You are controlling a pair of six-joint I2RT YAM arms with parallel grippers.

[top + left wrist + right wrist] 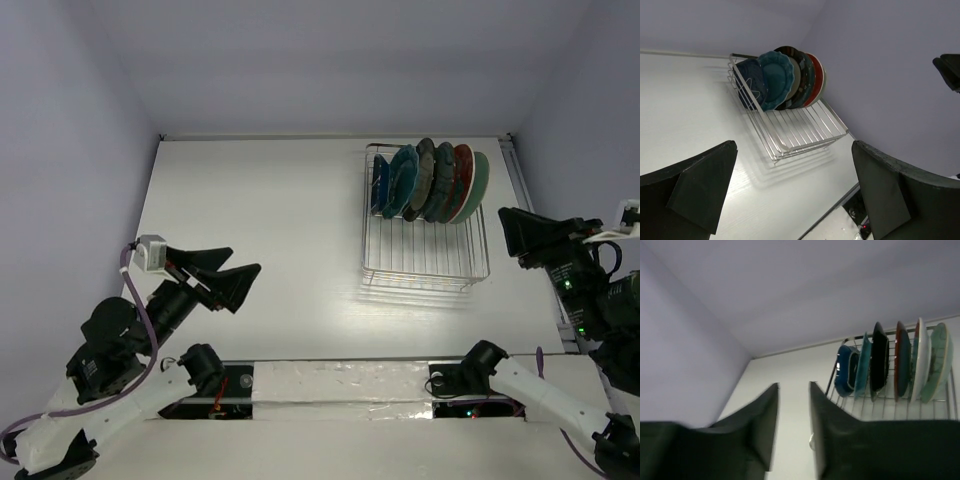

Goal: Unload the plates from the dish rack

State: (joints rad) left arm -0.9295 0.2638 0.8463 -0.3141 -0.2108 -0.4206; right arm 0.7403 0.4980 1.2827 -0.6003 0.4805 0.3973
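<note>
The silver wire dish rack point(425, 255) stands at the back right of the white table. Several plates stand upright in its far end: dark blue point(380, 187), teal point(402, 180), dark-rimmed point(424, 178), dark teal point(443, 180), red-rimmed point(462, 180) and pale green point(478, 185). My left gripper point(246, 258) is wide open and empty, well left of the rack; its view shows the rack point(800, 132) beyond the fingers. My right gripper point(506, 226) hovers just right of the rack, jaws narrowly apart and empty point(793, 390), with the plates point(879, 362) edge-on ahead.
The table's back edge meets the pale wall just behind the rack. The table's right edge point(530, 215) runs close beside the rack and under my right gripper. Both arm bases sit at either end of the taped strip point(340, 385) at the near edge.
</note>
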